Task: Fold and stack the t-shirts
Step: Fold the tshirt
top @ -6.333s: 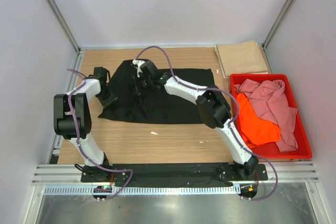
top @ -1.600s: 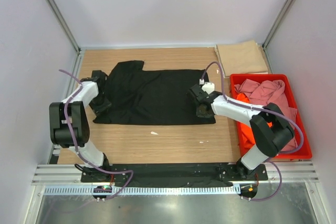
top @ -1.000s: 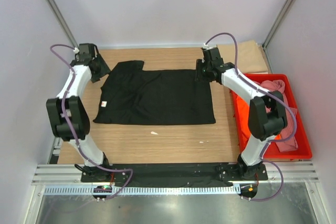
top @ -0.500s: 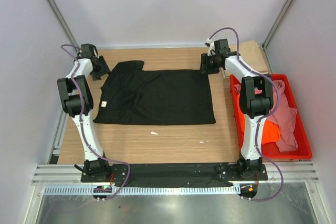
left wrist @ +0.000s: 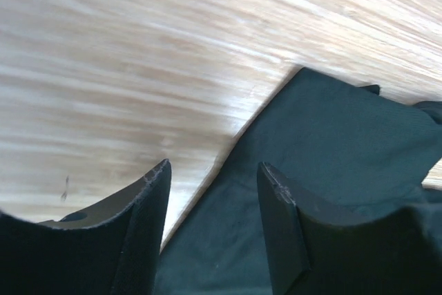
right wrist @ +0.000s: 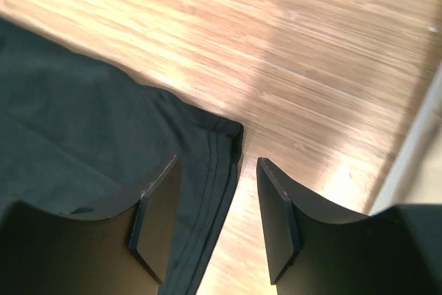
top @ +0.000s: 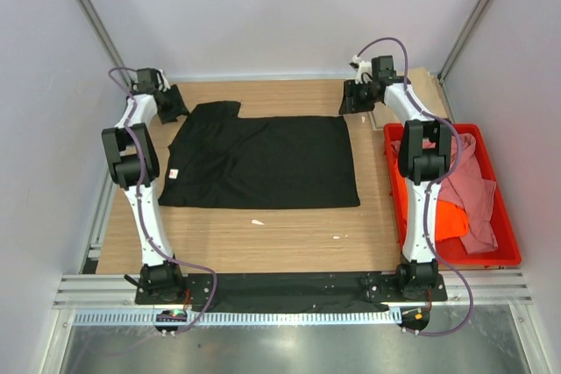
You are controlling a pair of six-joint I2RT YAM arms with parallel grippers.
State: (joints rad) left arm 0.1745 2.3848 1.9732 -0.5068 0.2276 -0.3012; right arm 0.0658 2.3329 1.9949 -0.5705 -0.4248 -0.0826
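Note:
A black t-shirt (top: 263, 159) lies spread flat in the middle of the wooden table. My left gripper (top: 172, 102) hovers open at its far left sleeve; in the left wrist view the gripper (left wrist: 214, 167) straddles the edge of the cloth (left wrist: 345, 122). My right gripper (top: 355, 98) stands open at the shirt's far right corner, and in the right wrist view the gripper (right wrist: 217, 164) has the hemmed corner (right wrist: 83, 115) under it. A tan t-shirt (top: 434, 98) lies folded at the back right. Pink (top: 473, 190) and orange (top: 443, 216) t-shirts lie crumpled in the crate.
The red crate (top: 478, 260) stands along the table's right side, with the right arm stretched over its left edge. White walls close in the table at the back and sides. Small white scraps (top: 257, 222) lie on the wood in front of the black shirt.
The black shirt has been spread flat. Both arms have stretched out to its far corners, and the right jaws have opened wider.

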